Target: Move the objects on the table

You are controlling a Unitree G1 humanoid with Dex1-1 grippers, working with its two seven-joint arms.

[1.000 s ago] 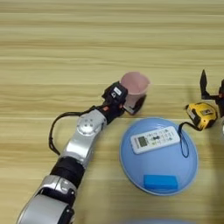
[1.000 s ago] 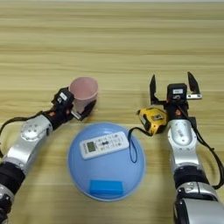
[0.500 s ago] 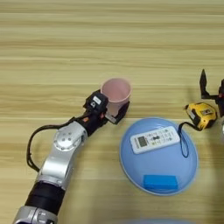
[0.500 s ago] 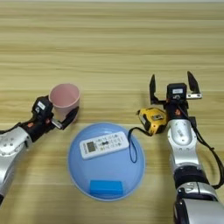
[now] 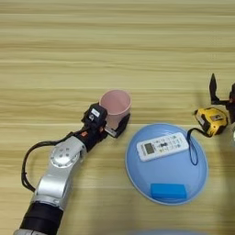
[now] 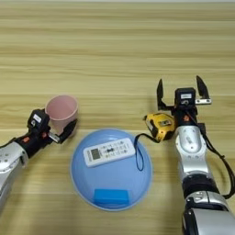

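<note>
Left pincer closed on pink cup, mid-carry over the worktop. Right pincer spread wide, empty, beyond tape measure. Next, probably: set cup down upright.

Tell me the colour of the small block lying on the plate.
Blue, a brighter shade than the pale blue plate under it; the block shows best in the right eye view.

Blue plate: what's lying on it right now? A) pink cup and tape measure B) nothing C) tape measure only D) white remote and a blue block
D: the white remote and a blue block lie on the blue plate; the pink cup is in the left pincer and the tape measure sits on the table beside the plate.
</note>
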